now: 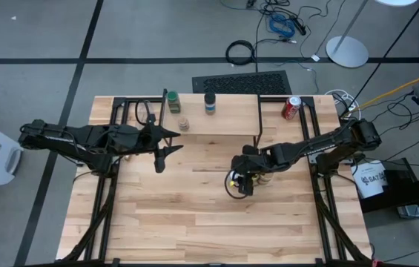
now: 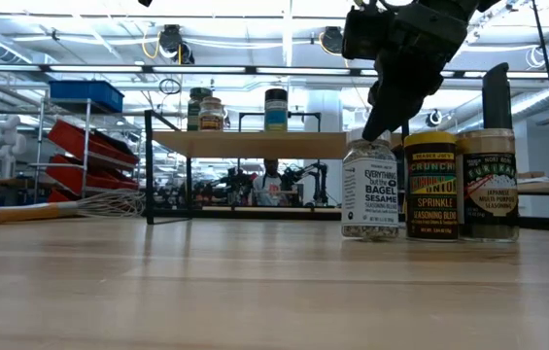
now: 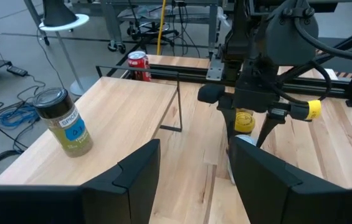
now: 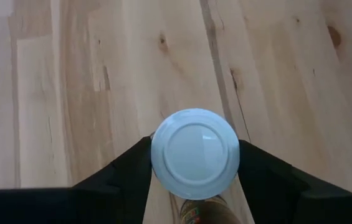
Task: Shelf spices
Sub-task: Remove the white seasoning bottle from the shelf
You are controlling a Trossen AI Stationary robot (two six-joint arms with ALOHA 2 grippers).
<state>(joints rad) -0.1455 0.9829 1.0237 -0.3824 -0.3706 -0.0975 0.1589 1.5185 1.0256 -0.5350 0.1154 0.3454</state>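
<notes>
**Right jaws closing around the white-lidded jar**

At the high view's left, the left gripper (image 1: 166, 146) is waiting, jaws spread and empty. Upper centre, the shelf (image 1: 228, 111) is carrying three jars. Right of centre, the right gripper (image 1: 240, 180) is straddling the sesame jar (image 2: 369, 199) — rigid, smooth, likely light; best pinched below its white lid (image 4: 195, 153). Two neighbouring jars (image 2: 431, 185) are crowding it — the soda can (image 1: 291, 108) is standing clear.
</notes>
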